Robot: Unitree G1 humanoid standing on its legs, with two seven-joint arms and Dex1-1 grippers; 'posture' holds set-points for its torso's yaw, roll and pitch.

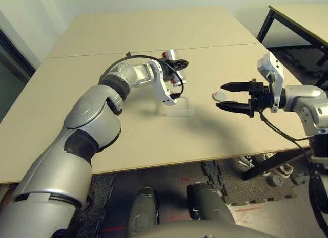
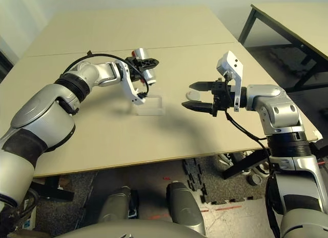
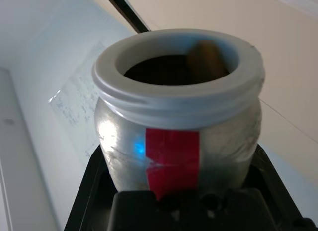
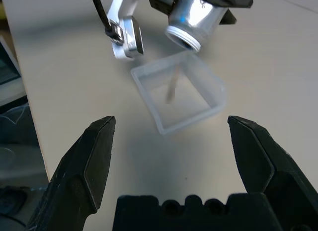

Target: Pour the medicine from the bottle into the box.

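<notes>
My left gripper (image 1: 177, 65) is shut on the silver-grey bottle (image 4: 195, 16) with the red label and holds it tilted in the air, mouth down, just above the far edge of the clear plastic box (image 1: 178, 108). A brownish-gold pill (image 3: 206, 58) lies at the inner rim of the bottle's mouth. In the right wrist view a thin brownish streak (image 4: 171, 88) shows over the box's floor (image 4: 185, 99). My right gripper (image 1: 220, 96) hovers open to the right of the box, with its fingers pointing at it and nothing between them.
The white round cap (image 1: 219, 96) lies on the table just behind my right gripper's fingertips. A seam (image 1: 77, 55) runs across the table behind the bottle. A second, black-legged table (image 1: 300, 18) stands at the far right.
</notes>
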